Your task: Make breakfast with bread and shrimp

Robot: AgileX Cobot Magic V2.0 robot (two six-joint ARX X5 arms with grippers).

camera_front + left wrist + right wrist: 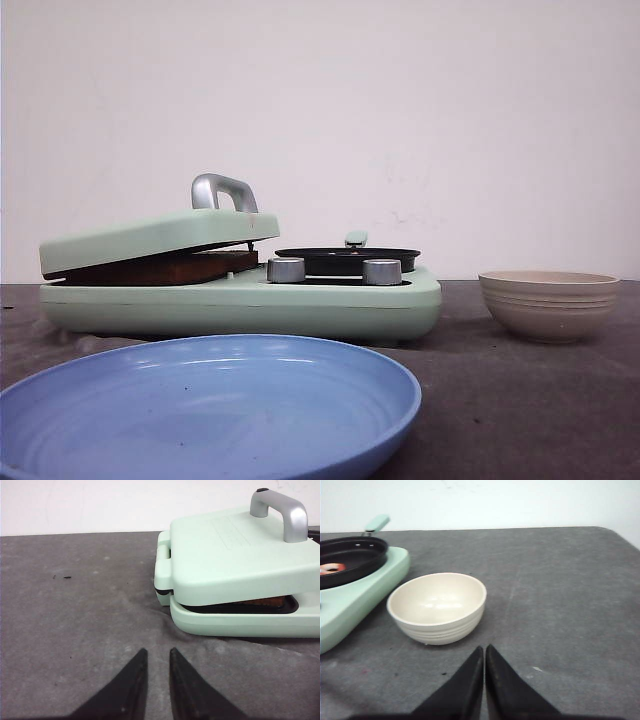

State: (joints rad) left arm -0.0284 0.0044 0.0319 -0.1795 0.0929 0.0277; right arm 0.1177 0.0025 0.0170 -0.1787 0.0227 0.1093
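Note:
A mint-green breakfast maker (240, 305) stands on the table. Its lid (235, 560), with a silver handle (280, 512), rests tilted on the bread (262, 601), so only a brown crust edge (150, 268) shows in the gap. On the maker's right side sits a black pan (345, 260) holding a pink-orange shrimp (331, 568). My left gripper (158, 651) hovers over the grey mat in front of the maker's left end, narrowly open and empty. My right gripper (484, 648) is shut with nothing in it, just short of a cream bowl (437, 607).
A large blue plate (200, 410) lies at the near edge in front of the maker. The beige bowl (548, 303) to the maker's right looks empty. Two silver knobs (285, 270) sit on the maker beside the pan. A white wall stands behind the table.

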